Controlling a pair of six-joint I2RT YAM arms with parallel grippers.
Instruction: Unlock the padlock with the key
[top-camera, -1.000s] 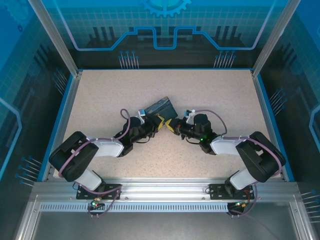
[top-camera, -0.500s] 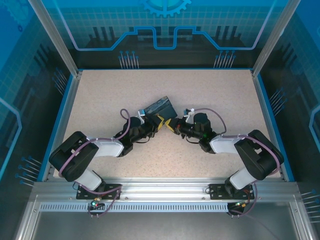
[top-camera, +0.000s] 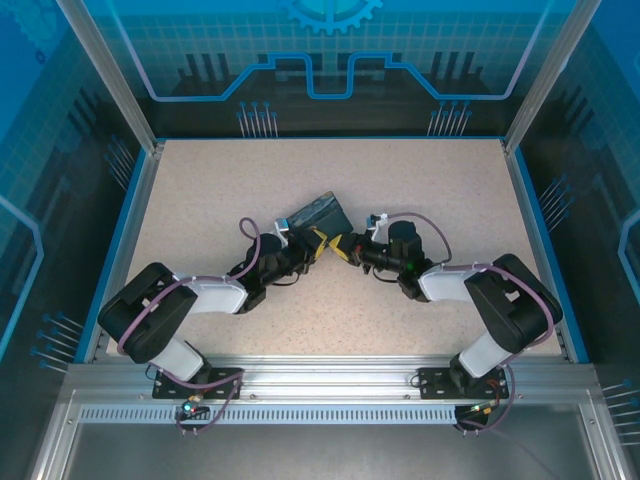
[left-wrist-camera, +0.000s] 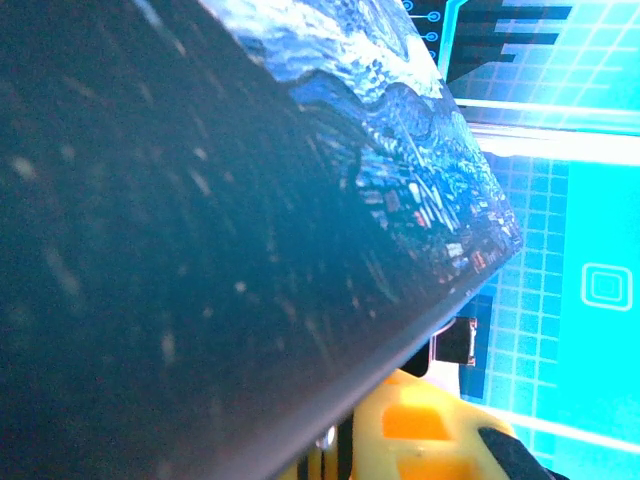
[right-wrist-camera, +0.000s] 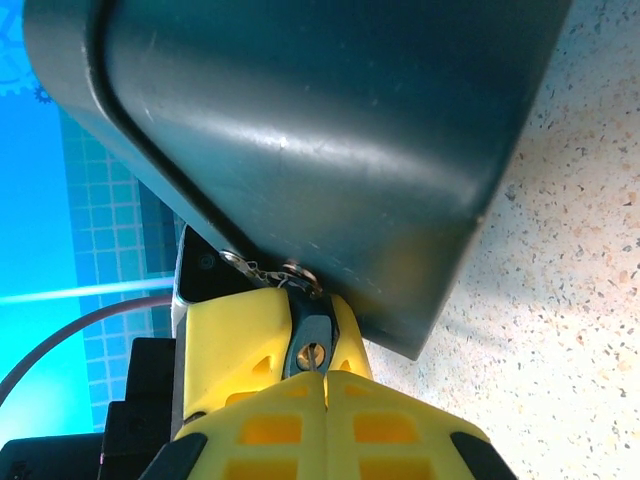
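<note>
- The right gripper has its yellow fingers pressed flat together. They pinch the thin key, which points at the padlock, a small dark piece with a keyhole just past the fingertips.
- More yellow plastic flanks the padlock on both sides; it belongs to the left gripper.
- Just beyond the padlock, a small metal ring and a bit of fine chain sit against the dark side of a big box. Whether the key has entered the lock cannot be told.
- The box fills the space ahead of and above the right fingers, and it is tilted. The speckled table lies to their right.
- From above, the left gripper is closed on the padlock at the near edge of the box, which is tilted up, directly ahead of its fingers.
- In the left wrist view, the box's black side is right against the camera. The painted blue-and-yellow face slopes away up and to the right.
- From above, the two grippers meet tip to tip, with the box just beyond both.
</note>
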